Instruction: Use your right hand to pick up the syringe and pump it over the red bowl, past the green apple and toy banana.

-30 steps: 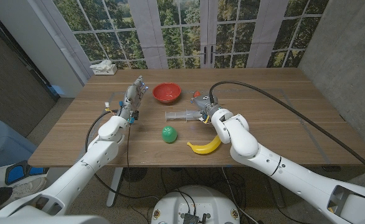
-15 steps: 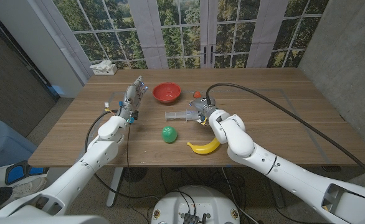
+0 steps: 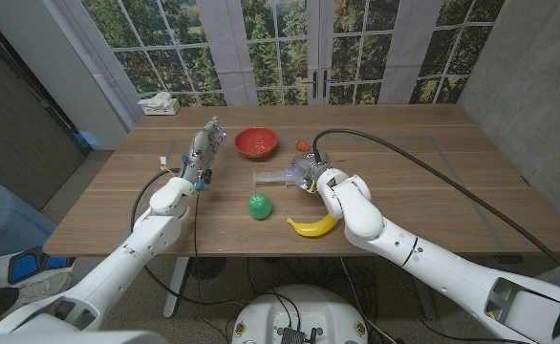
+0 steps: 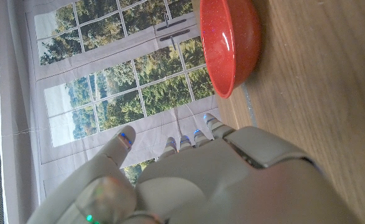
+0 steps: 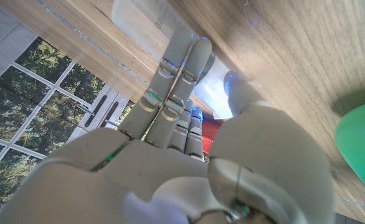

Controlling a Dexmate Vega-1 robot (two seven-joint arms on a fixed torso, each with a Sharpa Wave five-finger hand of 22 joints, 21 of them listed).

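**One second has brought your right hand onto the syringe**

Head view: your right hand has crept left to the syringe, lying on the table between bowl and apple; the banana sits nearer.

Left wrist view: left hand open, idle.

Right wrist view: fingers reach over the syringe; grip — cannot tell.

Left hand beside red bowl
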